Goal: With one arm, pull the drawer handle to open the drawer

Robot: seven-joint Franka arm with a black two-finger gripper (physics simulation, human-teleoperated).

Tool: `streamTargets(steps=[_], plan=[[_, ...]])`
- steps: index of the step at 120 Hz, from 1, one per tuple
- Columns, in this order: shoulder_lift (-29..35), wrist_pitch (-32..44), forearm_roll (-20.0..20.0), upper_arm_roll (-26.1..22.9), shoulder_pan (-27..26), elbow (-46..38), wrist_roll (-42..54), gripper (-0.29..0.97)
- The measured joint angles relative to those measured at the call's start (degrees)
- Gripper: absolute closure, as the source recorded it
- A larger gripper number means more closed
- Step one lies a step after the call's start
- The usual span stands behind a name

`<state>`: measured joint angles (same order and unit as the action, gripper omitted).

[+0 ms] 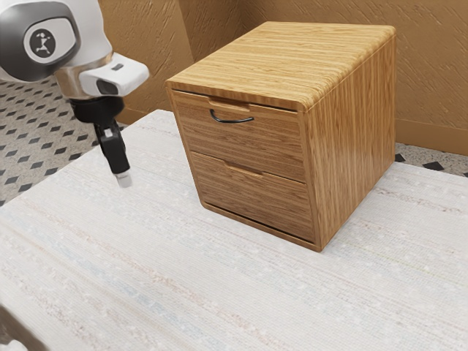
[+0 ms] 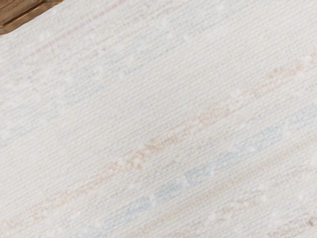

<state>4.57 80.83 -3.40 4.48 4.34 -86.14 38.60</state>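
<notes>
Currently my arm (image 1: 55,44) comes in from the exterior view's upper left, its pale wrist housing bent over so that the hand hangs almost straight down, leaning slightly toward the exterior view's right. My tool (image 1: 123,178) points at the counter (image 1: 219,292) and hovers just above its white woven surface, touching nothing. From this side angle I cannot tell whether the tool is open or closed. It holds nothing.

Well apart from it, toward the exterior view's right, one wooden cabinet (image 1: 351,124) stands upright on the counter. Its front carries two drawers, one above the other. The upper drawer (image 1: 270,142) bears the single dark curved handle (image 1: 231,118), set near its top edge below a shallow notch in the wood. The lower drawer (image 1: 248,194) has only a small wooden lip in its front. Both drawer fronts sit flush with the cabinet's face, so both are shut. The handle sits higher than my tool and off to its right in the exterior view, with bare counter between us.

From my wrist camera I look down on the pale cloth-like weave of the counter, streaked faintly pink and blue, with one brown wooden edge (image 2: 20,14) cutting across a corner.

Beyond the counter lie a dark-and-light tiled floor (image 1: 36,124) and a tan wall (image 1: 431,66).
</notes>
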Motion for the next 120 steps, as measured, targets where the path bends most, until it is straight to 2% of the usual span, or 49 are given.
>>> streamTargets(steps=[48, 66, 94, 110, 120], plan=[[0.34, 3.26, -0.46, 0.08, -0.51, 0.00, 10.38, 0.00], [1.87, 5.61, -2.72, -1.22, -0.18, -1.00, 19.27, 0.00], [1.78, 11.60, -3.86, -2.84, -0.98, -1.16, 34.64, 0.00], [0.78, 16.04, -0.44, -3.08, -1.00, -1.16, 43.07, 0.00], [0.72, 18.58, 1.76, -3.08, -0.75, -1.16, 47.67, 0.05]])
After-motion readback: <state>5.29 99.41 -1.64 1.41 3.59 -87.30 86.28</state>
